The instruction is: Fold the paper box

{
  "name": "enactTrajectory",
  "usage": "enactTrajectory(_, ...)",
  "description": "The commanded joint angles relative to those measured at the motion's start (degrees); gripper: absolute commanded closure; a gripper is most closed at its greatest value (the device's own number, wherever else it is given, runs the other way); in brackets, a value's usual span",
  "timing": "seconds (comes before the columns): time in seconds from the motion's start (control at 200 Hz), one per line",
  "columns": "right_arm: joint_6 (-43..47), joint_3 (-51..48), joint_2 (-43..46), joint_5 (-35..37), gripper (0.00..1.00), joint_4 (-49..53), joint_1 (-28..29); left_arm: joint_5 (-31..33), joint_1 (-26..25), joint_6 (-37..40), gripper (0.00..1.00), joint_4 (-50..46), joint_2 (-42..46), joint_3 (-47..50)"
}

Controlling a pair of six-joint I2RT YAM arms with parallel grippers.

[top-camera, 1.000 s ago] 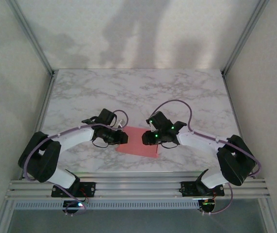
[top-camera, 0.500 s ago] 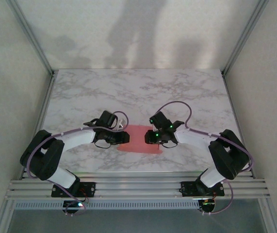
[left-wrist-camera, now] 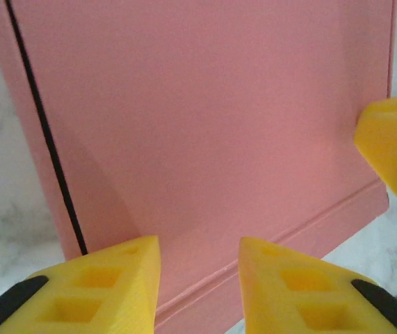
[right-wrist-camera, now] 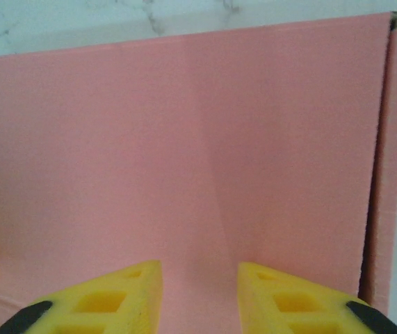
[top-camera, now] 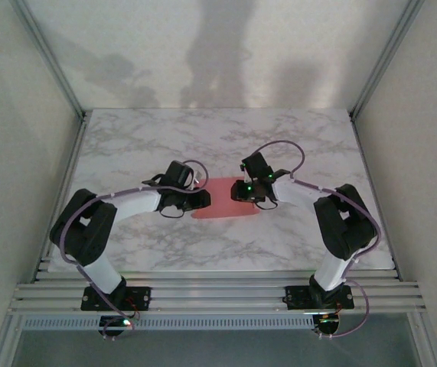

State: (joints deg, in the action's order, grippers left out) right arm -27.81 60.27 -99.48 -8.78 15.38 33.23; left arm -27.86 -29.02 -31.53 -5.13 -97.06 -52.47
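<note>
On marble table [top-camera: 126,145], paper box [top-camera: 222,207] lies flat, pink side up.

Top view high, looking down; wrist views close, seemingly sharing paper box [left-wrist-camera: 184,125].

Paper box [top-camera: 223,208] flat on table [top-camera: 126,145] — left tool [top-camera: 202,200] at left edge, right tool [top-camera: 238,193] at right.

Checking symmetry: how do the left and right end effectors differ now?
Left end effector sits at the paper box's left edge; right end effector sits at its right edge. The left one faces a dark slit in the box; the right one faces a side flap. Both: jaws apart, over the pink face.
</note>
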Motion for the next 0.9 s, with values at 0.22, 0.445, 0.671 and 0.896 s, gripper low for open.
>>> enactTrajectory(0.22,6.1,-4.2,11.5,1.0,0.51,5.2,0.2,6.0,0.6,5.4,0.45,-3.0,7.5,-0.8)
enactTrajectory(0.445,5.8,-10.9,18.7,-2.7,0.01,5.7,-2.1,7.7,1.4,6.6,0.01,-2.0,12.6,3.8)
enactTrajectory(0.671,5.7,-13.8,18.0,-10.6,0.01,-0.9,-5.2,1.1,2.0,2.9,0.01,6.2,9.1,5.1)
enactTrajectory(0.896,4.2,-13.3,14.3,-14.2,0.01,-5.0,-7.1,2.2,2.0,1.0,0.01,4.1,5.1,3.7)
